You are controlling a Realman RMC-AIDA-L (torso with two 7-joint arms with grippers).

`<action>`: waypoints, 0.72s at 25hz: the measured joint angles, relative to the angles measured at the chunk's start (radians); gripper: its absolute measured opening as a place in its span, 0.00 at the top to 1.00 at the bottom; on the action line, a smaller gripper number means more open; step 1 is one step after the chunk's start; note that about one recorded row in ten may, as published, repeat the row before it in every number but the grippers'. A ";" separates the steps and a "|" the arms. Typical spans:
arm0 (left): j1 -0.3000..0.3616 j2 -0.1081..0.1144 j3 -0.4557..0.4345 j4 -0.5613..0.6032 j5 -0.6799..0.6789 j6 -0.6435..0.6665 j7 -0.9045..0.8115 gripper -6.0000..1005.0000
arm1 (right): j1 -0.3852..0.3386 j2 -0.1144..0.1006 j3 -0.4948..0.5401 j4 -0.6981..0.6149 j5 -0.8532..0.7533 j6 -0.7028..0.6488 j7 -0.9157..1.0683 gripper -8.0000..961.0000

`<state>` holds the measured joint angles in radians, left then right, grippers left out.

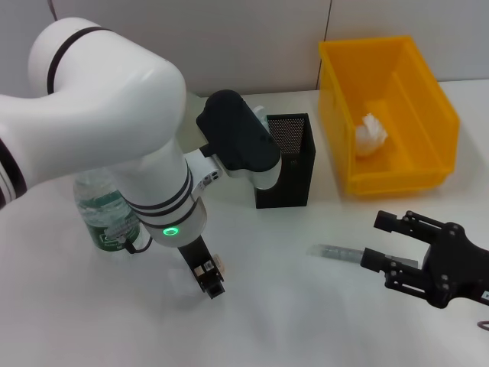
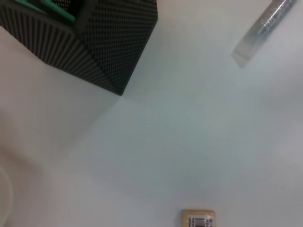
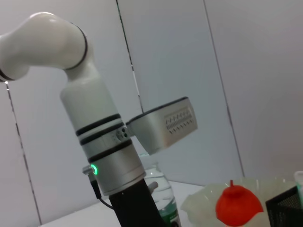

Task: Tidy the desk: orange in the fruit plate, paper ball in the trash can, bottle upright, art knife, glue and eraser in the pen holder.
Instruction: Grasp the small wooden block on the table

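Observation:
My left gripper [image 1: 212, 281] is low over the table in front of the black mesh pen holder [image 1: 286, 160], with a small tan eraser [image 1: 221, 267] right at its tip; the eraser [image 2: 199, 220] shows a barcode label. Whether it is gripped I cannot tell. The grey art knife [image 1: 333, 252] lies on the table, partly hidden behind my open right gripper [image 1: 380, 241]. The paper ball [image 1: 370, 136] lies in the yellow trash can [image 1: 442, 157]. The bottle [image 1: 105, 214] stands upright behind my left arm. An orange [image 3: 236, 204] sits in the pale fruit plate [image 3: 196, 204].
Green items [image 2: 52, 7] stick up inside the pen holder [image 2: 94, 42]. The art knife [image 2: 265, 28] lies beyond it in the left wrist view. A wall runs along the back of the white table.

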<state>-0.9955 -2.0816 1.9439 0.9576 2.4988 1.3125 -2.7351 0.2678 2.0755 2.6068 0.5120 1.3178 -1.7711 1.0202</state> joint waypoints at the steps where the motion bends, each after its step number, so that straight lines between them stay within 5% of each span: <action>1: 0.000 0.000 0.000 -0.002 0.001 -0.001 0.000 0.43 | -0.002 -0.001 0.001 0.000 0.000 0.005 0.000 0.28; 18: -0.002 0.000 -0.011 -0.026 0.005 -0.019 0.016 0.43 | 0.005 0.001 -0.003 -0.003 0.000 0.006 0.005 0.28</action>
<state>-0.9971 -2.0816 1.9334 0.9320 2.5036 1.2934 -2.7196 0.2730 2.0766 2.6037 0.5092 1.3177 -1.7653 1.0255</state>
